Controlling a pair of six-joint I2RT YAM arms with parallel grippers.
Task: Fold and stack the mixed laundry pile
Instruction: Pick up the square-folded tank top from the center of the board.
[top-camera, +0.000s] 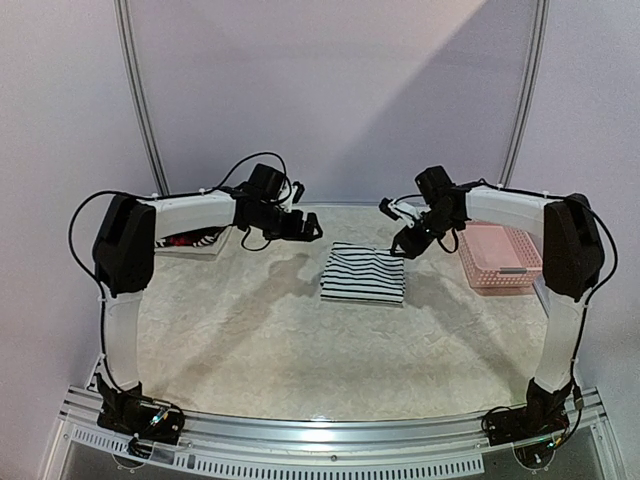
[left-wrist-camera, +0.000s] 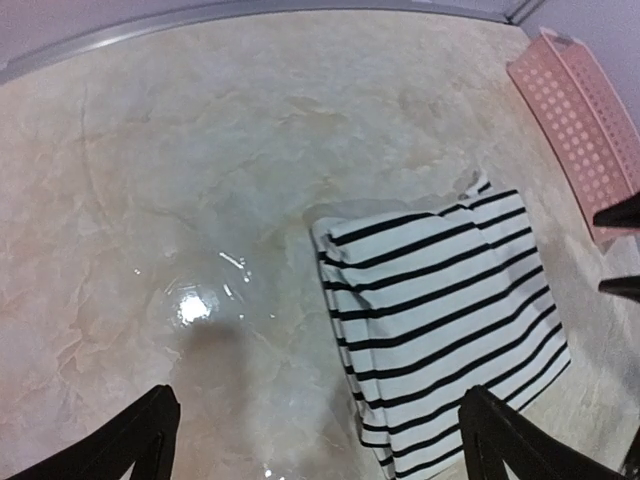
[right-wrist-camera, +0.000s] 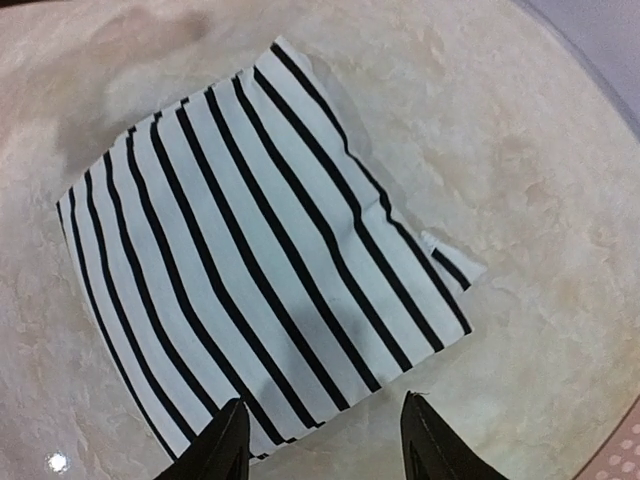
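Fingers (right-wrist-camera: 225, 448) of our right gripper (right-wrist-camera: 322, 440) and left gripper (left-wrist-camera: 320, 440) hang spread and empty over the folded striped tank top (top-camera: 363, 272) mid-table (top-camera: 250, 330). We judge a careless descent could snag its loose corner (right-wrist-camera: 455, 262), undoing the fold.

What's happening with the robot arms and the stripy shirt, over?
Left gripper open, empty. Right gripper open, empty. Black-and-white striped cloth top folded flat on table, nobody holding it. Nothing in the way, over.
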